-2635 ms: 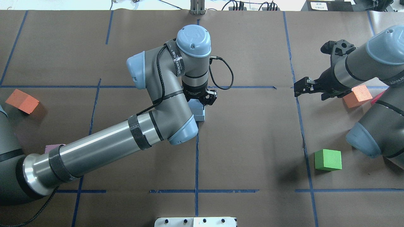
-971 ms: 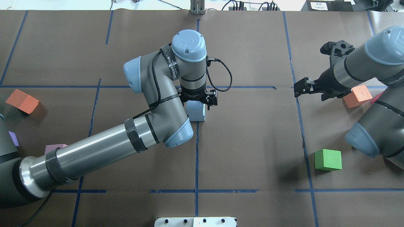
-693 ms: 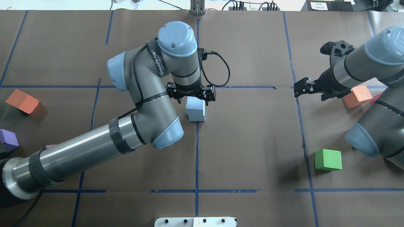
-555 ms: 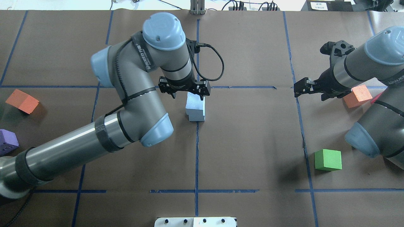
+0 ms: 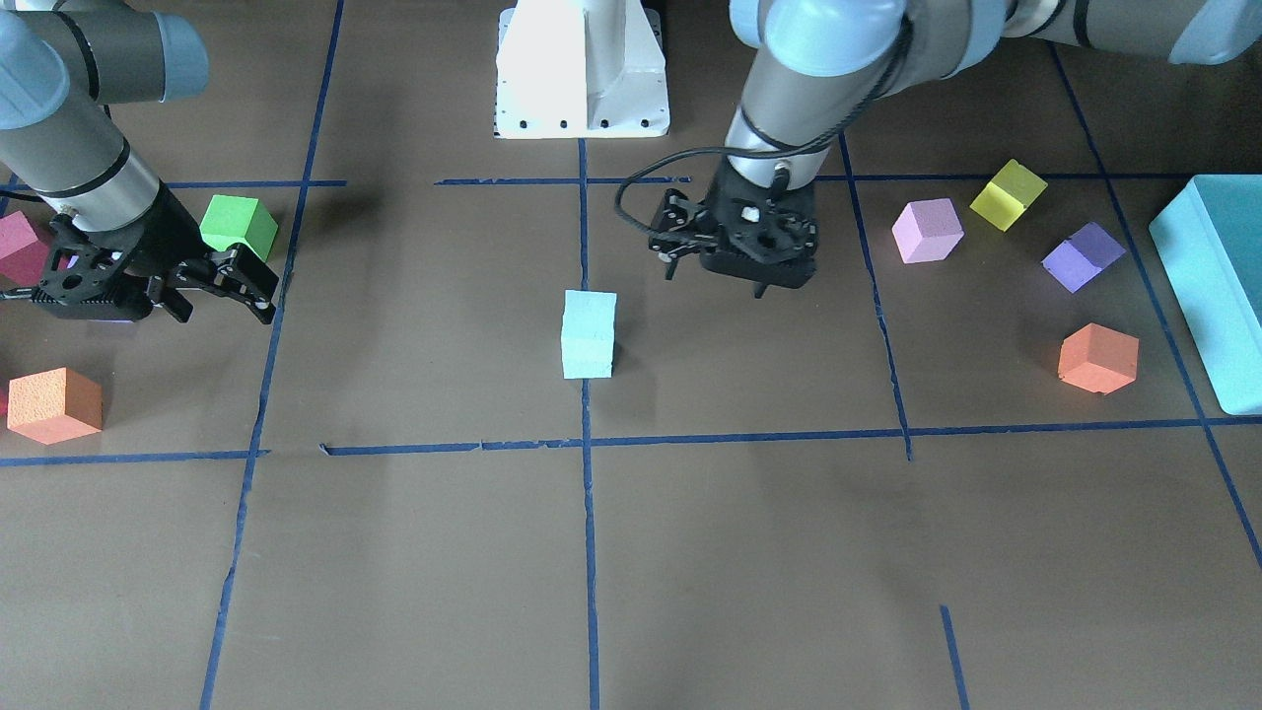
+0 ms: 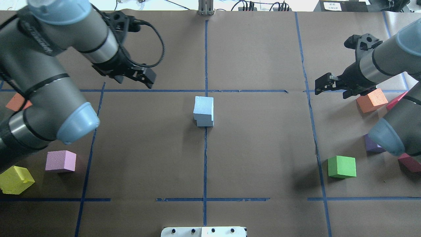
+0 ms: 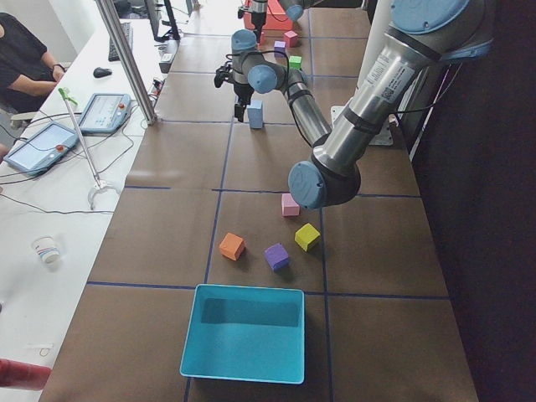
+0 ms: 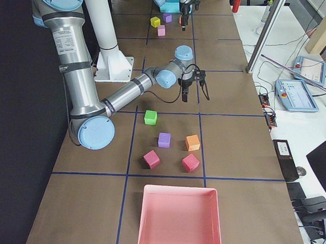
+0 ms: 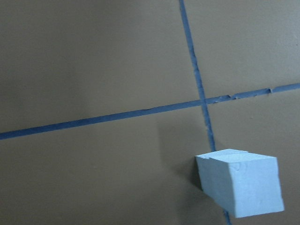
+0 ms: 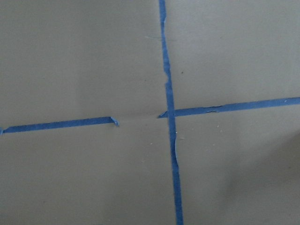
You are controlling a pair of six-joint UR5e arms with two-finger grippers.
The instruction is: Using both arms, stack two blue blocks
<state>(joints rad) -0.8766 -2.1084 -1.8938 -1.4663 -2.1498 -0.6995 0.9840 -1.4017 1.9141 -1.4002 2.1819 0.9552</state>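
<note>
The blue blocks [image 6: 204,111] stand one on the other on a tape line [image 6: 205,158] mid-tabletop [image 6: 263,148], the top one slightly offset. They look like light, squashy, grainy foam, best pinched gently on opposite flat sides. The left claw [image 5: 715,281] and right claw [image 5: 227,306] hang spread wide and empty, well apart from the stack, whose base the left wrist view shows.

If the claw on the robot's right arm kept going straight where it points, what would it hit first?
Most likely the bare table, near a crossing of blue tape lines: the right gripper tilts downward, and its wrist camera shows nothing else ahead. Exact depth is unclear.
</note>
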